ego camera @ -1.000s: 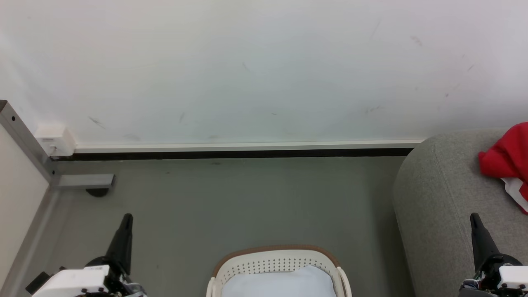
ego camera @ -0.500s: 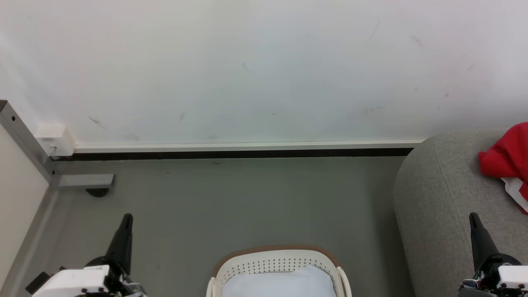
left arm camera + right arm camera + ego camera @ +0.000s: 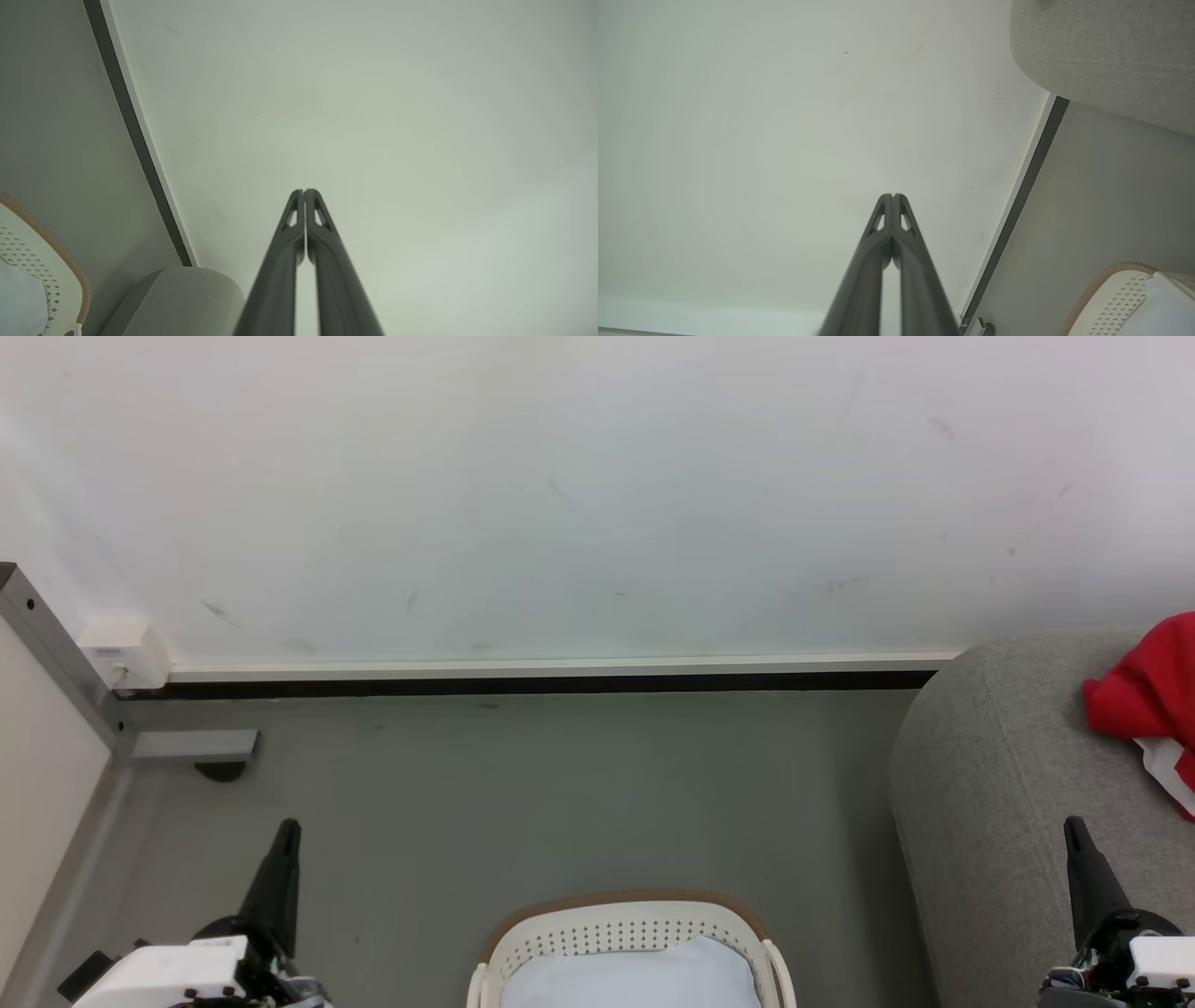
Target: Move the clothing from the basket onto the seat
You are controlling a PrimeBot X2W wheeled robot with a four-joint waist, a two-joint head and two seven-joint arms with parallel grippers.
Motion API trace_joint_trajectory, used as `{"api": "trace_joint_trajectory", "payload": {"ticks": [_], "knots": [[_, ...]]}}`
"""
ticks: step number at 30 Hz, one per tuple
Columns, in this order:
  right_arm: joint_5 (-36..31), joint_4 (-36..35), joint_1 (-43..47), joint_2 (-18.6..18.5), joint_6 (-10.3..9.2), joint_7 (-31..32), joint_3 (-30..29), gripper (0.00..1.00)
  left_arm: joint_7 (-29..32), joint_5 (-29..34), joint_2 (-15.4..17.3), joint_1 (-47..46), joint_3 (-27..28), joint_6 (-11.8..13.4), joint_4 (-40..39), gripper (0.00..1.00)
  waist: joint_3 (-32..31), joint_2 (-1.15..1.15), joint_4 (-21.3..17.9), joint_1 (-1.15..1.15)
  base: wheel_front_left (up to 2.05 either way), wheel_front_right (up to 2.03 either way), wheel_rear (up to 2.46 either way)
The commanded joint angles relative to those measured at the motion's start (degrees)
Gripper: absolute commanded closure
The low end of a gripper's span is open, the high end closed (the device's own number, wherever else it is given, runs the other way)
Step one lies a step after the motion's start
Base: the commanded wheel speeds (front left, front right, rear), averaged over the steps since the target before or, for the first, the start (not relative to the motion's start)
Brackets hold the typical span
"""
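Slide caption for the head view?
Red clothing on grey sofa; basket shows pale liner; left gripper and right gripper shut.

red clothing [image 3: 1146, 695] bunched on grey seat [image 3: 999, 784], cream basket [image 3: 624, 926] w/ pale liner on floor

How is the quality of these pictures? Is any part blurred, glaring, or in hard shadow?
Head view: soft, even light, no glare or hard shadows; the basket and the seat are sharp. Left wrist view: the shut left gripper is crisp at its tips but blurs toward the bottom edge; the baseboard runs slanted. Right wrist view: the right gripper blurs likewise.
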Motion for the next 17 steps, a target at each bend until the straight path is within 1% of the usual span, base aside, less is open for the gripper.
{"api": "trace_joint_trajectory", "payload": {"ticks": [1,17], "knots": [[0.27,-0.34,0.00,-0.31,-0.12,-0.19,0.10,1.00,0.18,-0.72,0.11,-0.50,0.09,-0.09,-0.07,1.00,0.00,0.00,0.00,0.00,0.00,0.00,0.00],[1.50,-0.59,0.07,-1.48,-0.12,-1.34,1.52,1.00,0.18,-0.72,0.11,-0.50,0.08,-0.09,-0.10,1.00,0.01,0.00,0.00,0.00,0.00,0.00,0.00]]}}
